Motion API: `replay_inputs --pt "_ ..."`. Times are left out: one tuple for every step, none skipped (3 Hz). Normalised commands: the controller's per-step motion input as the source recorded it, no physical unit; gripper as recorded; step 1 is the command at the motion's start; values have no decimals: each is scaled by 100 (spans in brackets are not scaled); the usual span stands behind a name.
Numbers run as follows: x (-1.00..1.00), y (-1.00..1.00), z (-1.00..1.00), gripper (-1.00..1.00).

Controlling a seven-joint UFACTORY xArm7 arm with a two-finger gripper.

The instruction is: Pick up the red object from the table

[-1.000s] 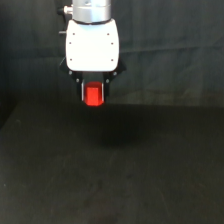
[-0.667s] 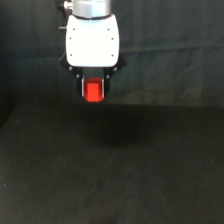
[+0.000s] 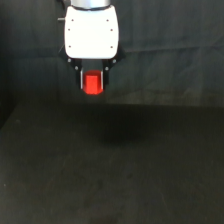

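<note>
Gripper (image 3: 92,82) closed on the red object (image 3: 92,83), fingers pressing either side. Block hanging directly beneath the white gripper body, held upright, well clear of the table (image 3: 115,170). Faint shadow on the matte black surface below, slightly to the right. Wrinkled dark cloth backdrop (image 3: 170,60) at the far edge. Pick judged essentially done; only further raising left.

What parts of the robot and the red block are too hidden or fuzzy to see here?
- Exterior view: the arm above the white hand is cut off by the top edge.
- Exterior view: the sides of the red object are covered by the dark fingers.
- Exterior view: the block's edges are too blurry to count.
- Exterior view: the table runs past the bottom edge.
</note>
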Motion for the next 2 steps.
replay_inputs --pt "-1 -11 10 -76" --pt "1 9 10 -73"
